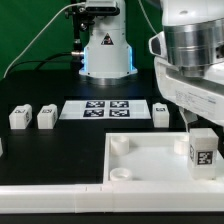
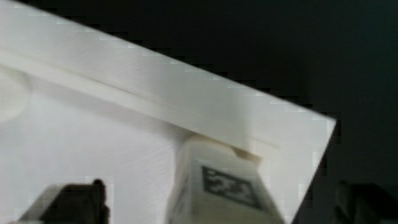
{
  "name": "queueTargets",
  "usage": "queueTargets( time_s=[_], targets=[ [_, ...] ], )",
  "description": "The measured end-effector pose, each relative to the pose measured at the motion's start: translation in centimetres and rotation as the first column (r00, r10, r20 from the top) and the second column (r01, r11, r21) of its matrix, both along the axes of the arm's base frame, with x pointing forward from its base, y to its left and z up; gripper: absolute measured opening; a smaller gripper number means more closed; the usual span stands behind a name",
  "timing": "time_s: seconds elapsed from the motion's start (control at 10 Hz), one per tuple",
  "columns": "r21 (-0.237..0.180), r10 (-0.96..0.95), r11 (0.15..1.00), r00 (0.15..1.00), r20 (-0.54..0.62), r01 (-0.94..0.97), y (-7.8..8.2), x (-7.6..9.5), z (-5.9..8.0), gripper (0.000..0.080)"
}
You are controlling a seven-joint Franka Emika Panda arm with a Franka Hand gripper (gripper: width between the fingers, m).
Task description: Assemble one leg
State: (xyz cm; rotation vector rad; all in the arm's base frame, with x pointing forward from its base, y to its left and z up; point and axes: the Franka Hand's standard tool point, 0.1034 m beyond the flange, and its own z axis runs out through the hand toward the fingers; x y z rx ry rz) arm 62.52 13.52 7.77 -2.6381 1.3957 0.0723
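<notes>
The pincer (image 1: 203, 128) hovers open above an upright leg (image 1: 203, 150) over the white panel's (image 1: 150, 160) corner.

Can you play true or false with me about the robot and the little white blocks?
1. The gripper is right above a leg with a marker tag. True.
2. That leg lies on the marker board. False: it stands at the large white panel, near its corner.
3. Two more legs sit on the exterior view's left of the marker board. True.
4. The table is bright red. False: it is black.
</notes>
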Motion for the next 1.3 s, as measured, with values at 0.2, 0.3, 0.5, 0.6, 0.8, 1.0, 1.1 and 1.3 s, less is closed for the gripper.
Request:
queueTargets(
  time_s=[0.2,0.3,0.5,0.6,0.8,1.0,1.1,1.3],
  targets=[
    [-0.016,0.219,0.976,0.975,0.034,-0.219,-0.2,0.0,-0.1,0.0649],
    [-0.022,0.299,0.954,0.953,0.045,-0.298,-0.2,0.0,-0.1,0.0649],
    [-0.056,0.537,0.843,0.840,0.073,-0.534,-0.7,0.1,-0.2,0.0649],
    [-0.085,0.659,0.752,0.748,0.077,-0.654,-1.6,0.3,-0.5,0.0649],
    [-0.120,0.781,0.624,0.620,0.074,-0.772,-1.9,0.4,-0.4,0.0649],
    [-0.114,0.754,0.657,0.653,0.073,-0.746,-1.9,0.4,-0.5,0.0528],
    [-0.111,0.745,0.666,0.663,0.073,-0.737,-1.9,0.4,-0.5,0.0392],
    [-0.084,0.584,0.811,0.809,0.064,-0.578,-1.9,0.3,-0.5,0.0293]
  ],
)
